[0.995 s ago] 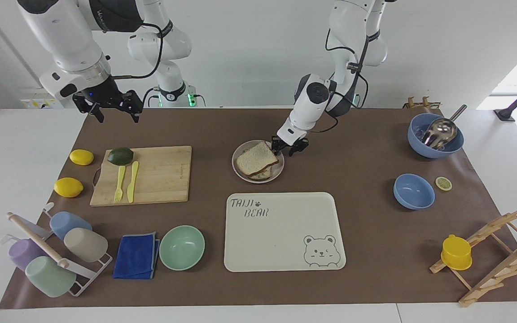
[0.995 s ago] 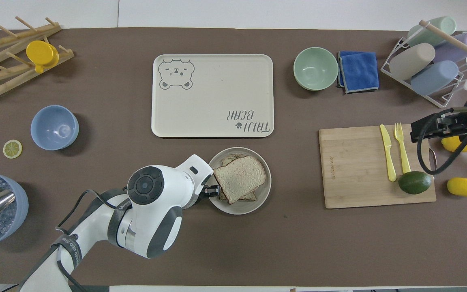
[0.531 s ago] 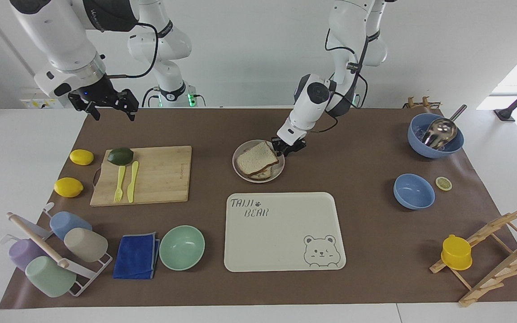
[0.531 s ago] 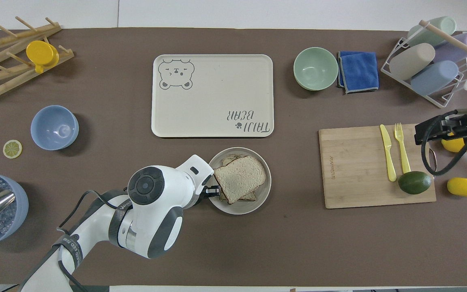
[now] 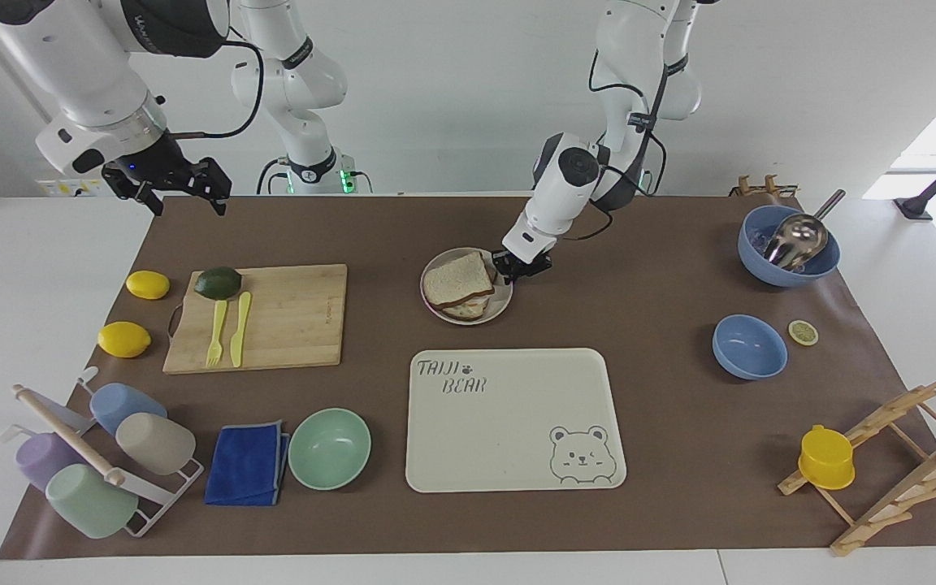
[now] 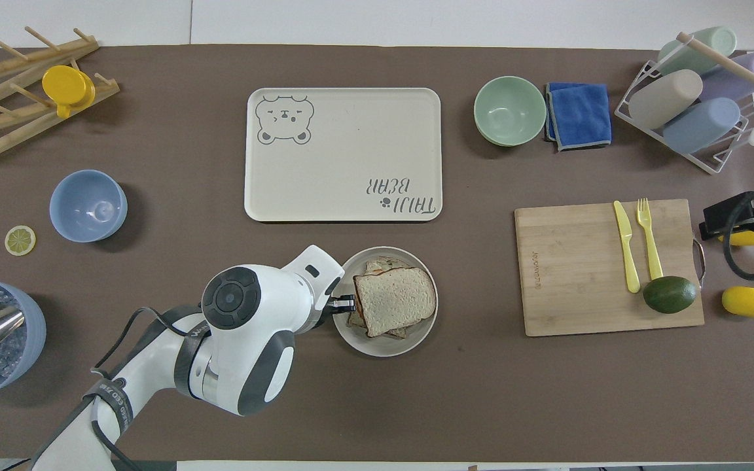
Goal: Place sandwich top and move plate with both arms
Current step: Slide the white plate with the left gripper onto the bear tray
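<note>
My left end effector (image 5: pixel 522 268) is clamped on the rim of the plate (image 5: pixel 503 305), which sits on the tabletop (image 5: pixel 639 422). The sandwich top (image 5: pixel 457 279) lies on the stacked sandwich in the plate. My right end effector (image 5: pixel 166 185) hangs with fingers spread near the right arm's end of the tabletop, holding nothing.

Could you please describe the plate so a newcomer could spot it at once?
Find the big cream tray at mid-table; the plate sits just nearer the robots, with the left tool at its rim. It is the only dish holding a sandwich.
</note>
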You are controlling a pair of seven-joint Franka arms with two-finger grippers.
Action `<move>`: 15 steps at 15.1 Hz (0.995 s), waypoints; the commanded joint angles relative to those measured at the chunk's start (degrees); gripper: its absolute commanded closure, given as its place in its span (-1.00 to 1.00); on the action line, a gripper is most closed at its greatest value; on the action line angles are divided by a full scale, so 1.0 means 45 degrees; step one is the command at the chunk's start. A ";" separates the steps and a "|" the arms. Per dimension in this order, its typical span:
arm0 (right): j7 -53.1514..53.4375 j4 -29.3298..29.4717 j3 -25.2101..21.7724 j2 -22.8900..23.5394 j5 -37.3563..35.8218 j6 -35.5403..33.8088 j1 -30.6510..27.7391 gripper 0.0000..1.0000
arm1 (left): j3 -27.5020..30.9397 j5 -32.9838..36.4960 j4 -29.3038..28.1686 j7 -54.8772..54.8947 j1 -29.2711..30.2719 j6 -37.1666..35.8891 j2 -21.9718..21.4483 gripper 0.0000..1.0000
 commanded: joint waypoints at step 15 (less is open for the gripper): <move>0.0764 -0.0170 0.0118 -0.0213 0.0138 0.0035 -0.0017 -1.00 | 0.0123 0.0010 1.1069 0.0360 0.3681 -0.4946 0.6404 1.00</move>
